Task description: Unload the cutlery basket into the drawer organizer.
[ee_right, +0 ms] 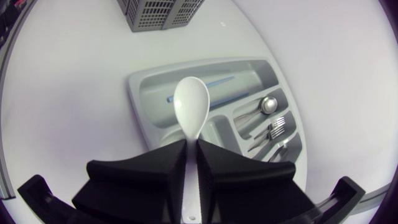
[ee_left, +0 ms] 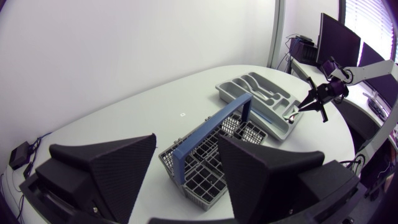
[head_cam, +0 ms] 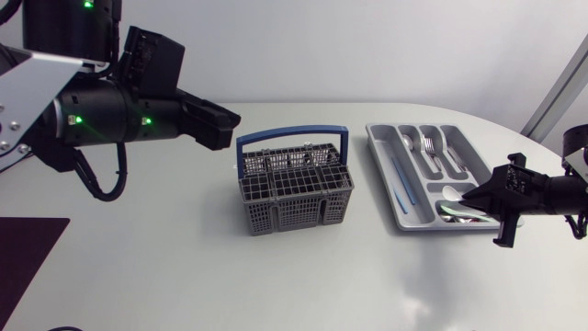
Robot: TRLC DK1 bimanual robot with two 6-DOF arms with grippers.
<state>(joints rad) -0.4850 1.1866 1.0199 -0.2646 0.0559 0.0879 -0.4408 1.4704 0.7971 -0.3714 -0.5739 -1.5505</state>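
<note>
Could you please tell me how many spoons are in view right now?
2. A white spoon is held in the right gripper above the organizer; a metal spoon lies in one of its narrow compartments. More may be hidden in the basket.

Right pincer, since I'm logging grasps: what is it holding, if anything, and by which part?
The right pincer holds a white spoon by its handle; the bowl sticks out ahead.
</note>
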